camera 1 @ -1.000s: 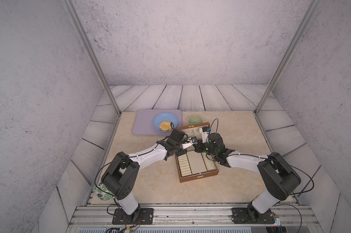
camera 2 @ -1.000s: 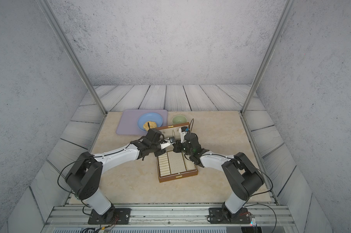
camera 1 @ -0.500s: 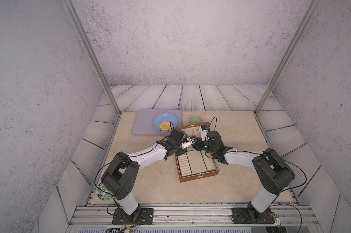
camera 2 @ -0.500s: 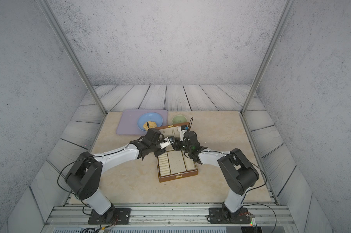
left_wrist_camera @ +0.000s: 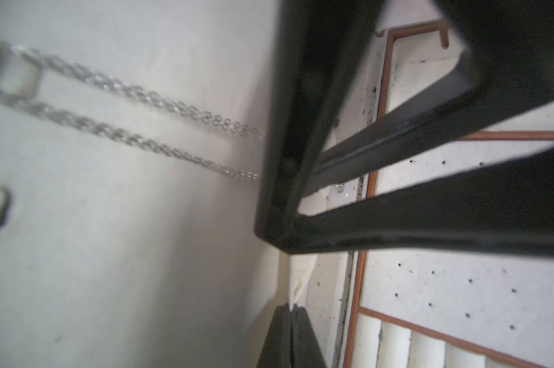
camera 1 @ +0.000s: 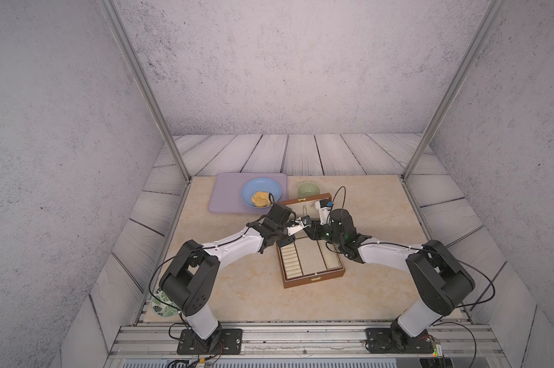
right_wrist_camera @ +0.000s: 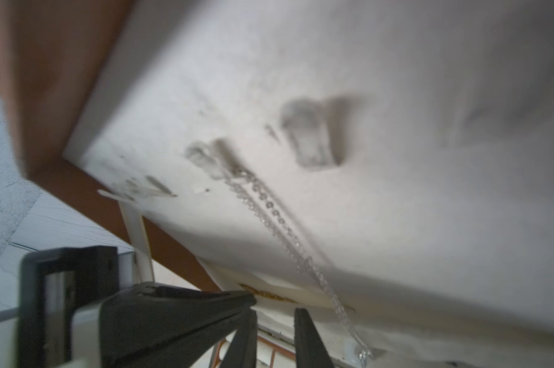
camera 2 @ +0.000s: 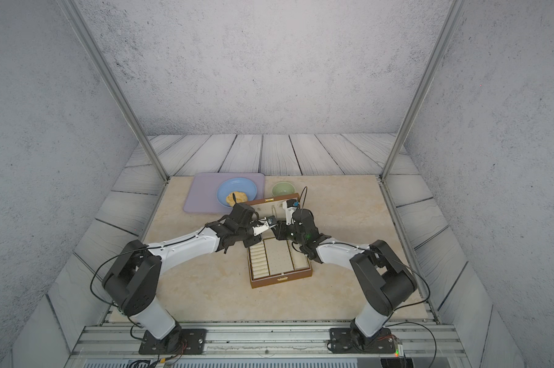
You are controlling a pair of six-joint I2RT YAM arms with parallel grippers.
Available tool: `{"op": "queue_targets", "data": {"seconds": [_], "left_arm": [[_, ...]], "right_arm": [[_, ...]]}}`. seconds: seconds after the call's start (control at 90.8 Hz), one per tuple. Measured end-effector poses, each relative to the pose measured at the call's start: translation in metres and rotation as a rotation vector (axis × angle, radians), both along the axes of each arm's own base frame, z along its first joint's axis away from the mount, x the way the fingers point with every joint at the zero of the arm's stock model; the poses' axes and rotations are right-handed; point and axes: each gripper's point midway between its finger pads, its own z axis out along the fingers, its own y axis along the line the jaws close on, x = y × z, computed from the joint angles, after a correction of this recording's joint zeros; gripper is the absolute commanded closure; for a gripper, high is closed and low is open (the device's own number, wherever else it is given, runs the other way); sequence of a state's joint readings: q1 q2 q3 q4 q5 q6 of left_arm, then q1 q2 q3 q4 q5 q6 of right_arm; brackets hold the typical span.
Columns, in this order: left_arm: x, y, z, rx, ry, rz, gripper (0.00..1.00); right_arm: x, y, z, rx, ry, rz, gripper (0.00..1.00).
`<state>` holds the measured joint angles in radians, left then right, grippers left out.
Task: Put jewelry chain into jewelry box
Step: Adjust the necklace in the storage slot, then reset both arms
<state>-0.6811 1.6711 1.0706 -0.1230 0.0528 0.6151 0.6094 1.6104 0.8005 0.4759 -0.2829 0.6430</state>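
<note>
Rough grey walls and pale floorboards close in a beige table (camera 1: 237, 286). At its middle stands the open box (camera 1: 314, 281), with its lid (camera 1: 301, 208) upright on the far side and its cream compartments facing up. Both arms reach in over the far half of the box, one from each side. Behind the box, on the left, lies a lilac tray (camera 1: 224, 194) bearing a blue plate (camera 1: 253, 188) with a yellow lump of food (camera 1: 260, 199). A green bowl (camera 1: 308, 189) sits just behind the lid.

The left gripper (left_wrist_camera: 290, 310), in front of the lid, has its fingers pressed together with something thin between them. The right gripper (right_wrist_camera: 275, 313), close beside it, shows a narrow gap between its fingers, and that gap holds nothing.

The chain (left_wrist_camera: 142, 143) is in the box. It hangs over a small hook (right_wrist_camera: 212, 156) in the lid, its two strands running side by side down the cream lining to the foot of the lid, near the right fingers (right_wrist_camera: 304, 337) but apart from them.
</note>
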Motion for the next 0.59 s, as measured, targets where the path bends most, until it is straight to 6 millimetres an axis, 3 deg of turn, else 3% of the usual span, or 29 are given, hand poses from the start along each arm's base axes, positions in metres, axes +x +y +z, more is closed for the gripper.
{"op": "queue_targets", "data": {"seconds": [0.418, 0.594], "left_arm": [[0.000, 0.000, 0.000, 0.005, -0.006, -0.003, 1.00], [0.003, -0.005, 0.006, -0.018, -0.022, -0.002, 0.54]], "right_arm": [[-0.032, -0.027, 0.018, -0.048, -0.040, -0.008, 0.73], [-0.039, -0.039, 0.016, -0.085, -0.049, -0.033, 0.73]]}}
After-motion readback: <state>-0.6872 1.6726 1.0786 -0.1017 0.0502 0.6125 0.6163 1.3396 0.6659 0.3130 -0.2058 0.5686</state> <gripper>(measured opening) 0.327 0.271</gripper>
